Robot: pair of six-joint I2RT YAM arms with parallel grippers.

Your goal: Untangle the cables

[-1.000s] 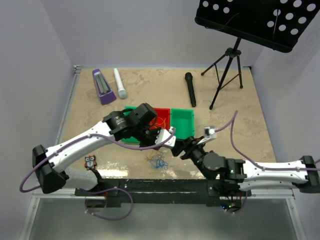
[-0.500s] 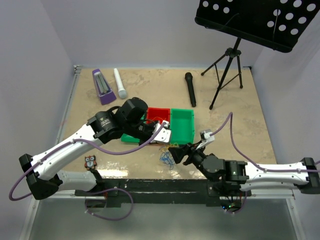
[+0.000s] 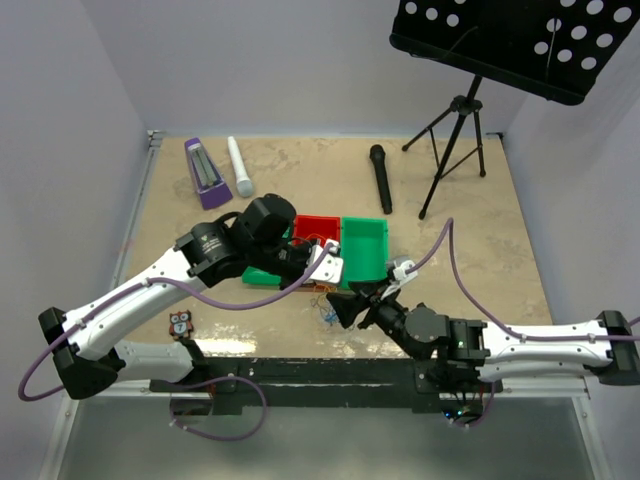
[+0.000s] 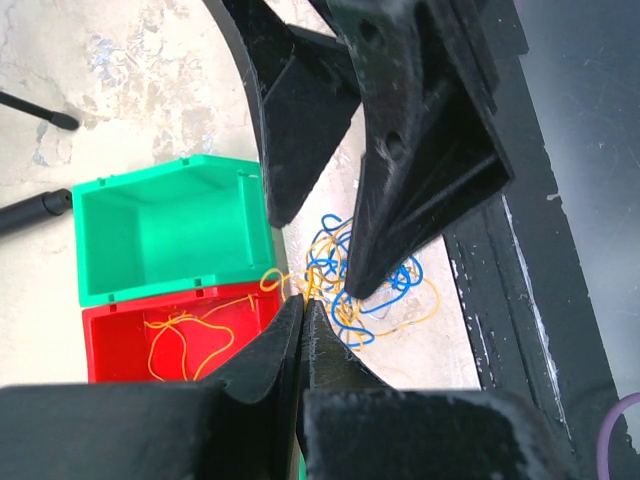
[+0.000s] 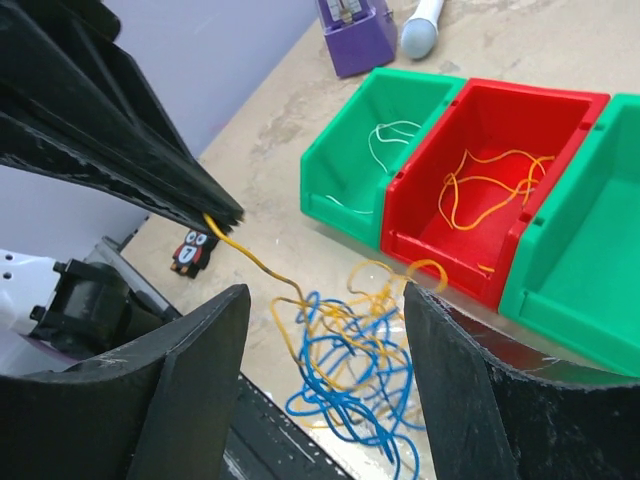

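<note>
Top external: left end effector (image 3: 325,271) pressed together just in front of the red bin (image 3: 316,226), pinching one orange-yellow strand of the cables (image 3: 323,310). Right end effector (image 3: 345,308) spread wide, held up beside the tangle, near the front edge of the desk (image 3: 470,270). Both arms close in, the right one nearer the heap.

Left wrist: fingertips shut on the strand at the lip of the red bin. Blue and orange-yellow loops hanging just beyond, under the tip of one spread right finger. More orange-yellow wire inside the red bin.

Right wrist: tangle hanging above the desk between and below the spread fingers. Pinched strand running from the left tip at upper left, slanting down to the right into the heap. Probably a matter of pinning the heap with the right and drawing the strand out along that slant, away toward the red bin
</note>
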